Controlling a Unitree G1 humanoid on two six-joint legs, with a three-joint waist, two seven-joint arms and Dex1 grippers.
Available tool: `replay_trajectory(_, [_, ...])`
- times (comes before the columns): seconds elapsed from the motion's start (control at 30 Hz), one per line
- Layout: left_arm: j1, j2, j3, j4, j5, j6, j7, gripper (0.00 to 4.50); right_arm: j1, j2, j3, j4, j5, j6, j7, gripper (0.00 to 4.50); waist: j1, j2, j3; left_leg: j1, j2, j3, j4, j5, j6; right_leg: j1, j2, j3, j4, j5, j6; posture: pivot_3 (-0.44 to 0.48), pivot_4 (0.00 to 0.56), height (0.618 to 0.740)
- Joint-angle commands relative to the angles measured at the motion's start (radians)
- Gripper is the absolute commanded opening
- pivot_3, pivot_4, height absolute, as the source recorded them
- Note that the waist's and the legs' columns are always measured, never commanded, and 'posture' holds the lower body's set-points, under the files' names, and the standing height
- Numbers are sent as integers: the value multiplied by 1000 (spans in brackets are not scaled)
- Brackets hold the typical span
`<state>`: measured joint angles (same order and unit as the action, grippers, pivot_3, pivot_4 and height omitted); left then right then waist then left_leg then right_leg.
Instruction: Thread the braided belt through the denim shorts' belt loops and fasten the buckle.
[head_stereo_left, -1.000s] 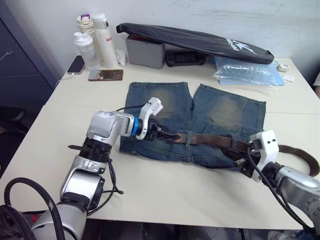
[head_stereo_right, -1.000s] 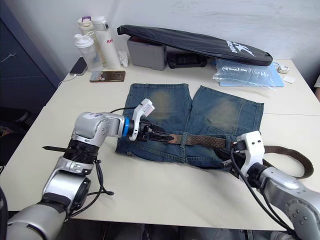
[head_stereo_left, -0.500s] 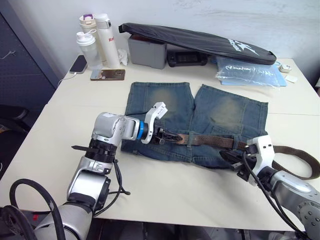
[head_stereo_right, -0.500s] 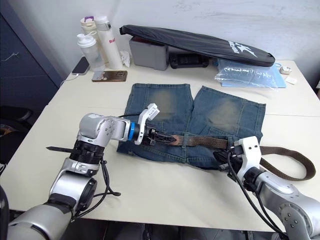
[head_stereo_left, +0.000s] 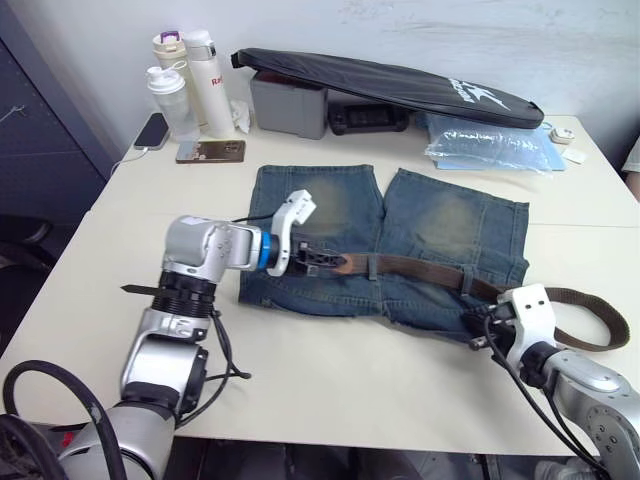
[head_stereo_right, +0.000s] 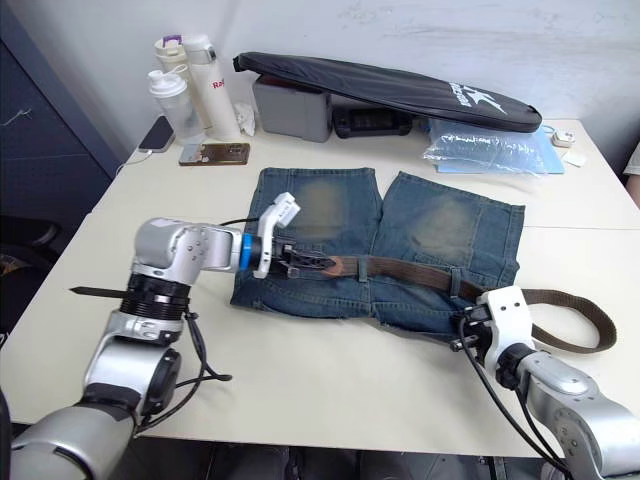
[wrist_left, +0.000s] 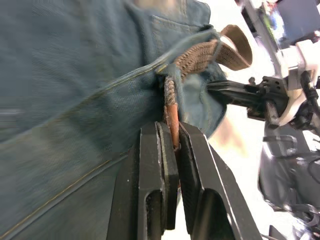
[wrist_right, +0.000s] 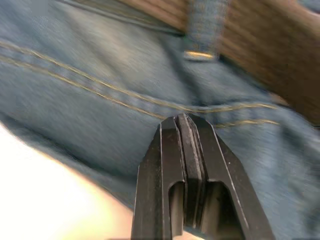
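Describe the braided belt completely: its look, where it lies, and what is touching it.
The braided belt is a long, narrow, dark-brown woven strap lying across the waistband of the denim shorts, passing under the belt loops. Its lighter tan tip is pinched in the left gripper at the shorts' left side. Toward the robot's right, the strap leaves the waistband and curls in a flat loop on the table beside the right gripper, whose shut fingers rest on denim just below the belt.

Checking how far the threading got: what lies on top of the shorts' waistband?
The brown belt lies along the denim shorts' waistband, its tip pinched in the left gripper. Short stretches are covered where it passes under belt loops; its buckle can't be made out.
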<state>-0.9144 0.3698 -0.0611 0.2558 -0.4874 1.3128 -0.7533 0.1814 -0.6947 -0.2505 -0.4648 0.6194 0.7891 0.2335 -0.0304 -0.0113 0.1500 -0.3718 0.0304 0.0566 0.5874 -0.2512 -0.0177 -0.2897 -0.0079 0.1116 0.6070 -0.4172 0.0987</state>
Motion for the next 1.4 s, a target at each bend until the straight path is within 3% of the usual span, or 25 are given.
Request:
replay_trajectory(0.03, [-19, 46, 1, -6, -2, -40, -31, 38, 15, -6, -40, 51, -49, 41, -17, 0, 1, 0, 0, 0, 0, 0, 0, 0, 0, 0, 0, 0, 0, 0, 0, 0, 150, 740])
replay_trajectory(0.5, [-4, 240, -81, 103, 59, -166, -163, 38, 29, -40, -54, 109, -113, 67, 46, 0, 5, -3, -4, 0, -1, -1, 1, 0, 0, 1, -2, -1, -1, 0, 0, 0, 150, 740])
replay_trajectory(0.83, [33, 246, -107, 81, 87, -270, -216, 38, 30, -28, -60, 102, -129, 50, 79, 0, 7, -3, -7, -1, -1, -3, 1, -3, 5, 2, -3, -3, -1, 0, 0, 0, 150, 740])
replay_trajectory(1.03, [0, 216, -56, 136, 75, -260, -196, 2619, 20, -44, -66, 56, -98, 31, 156, 0, 6, -3, -7, -2, -2, -3, 1, -4, 6, 2, -3, -3, -1, 0, 0, 0, 150, 740])
replay_trajectory(1.17, [-47, 247, -34, 190, 88, -308, -224, 4307, 36, -90, -99, -18, -65, -3, 270, 0, 3, -1, -6, -2, -1, -3, 1, -4, 5, 0, -2, -3, -1, 0, 0, 0, 150, 740])
replay_trajectory(1.37, [-115, 312, -49, 275, 155, -456, -274, 4429, 29, -162, -146, -185, 40, -4, 423, 0, -1, 1, -3, -2, 0, -1, 1, -3, 4, 0, 0, -2, -1, 0, 0, 0, 150, 740])
replay_trajectory(1.4, [-119, 319, -57, 278, 168, -491, -290, 4478, 12, -182, -127, -203, 29, -7, 432, 315, -1, 1, -3, -2, 0, -1, 1, -4, 3, 0, 0, -1, -1, 0, 0, 0, 150, 740])
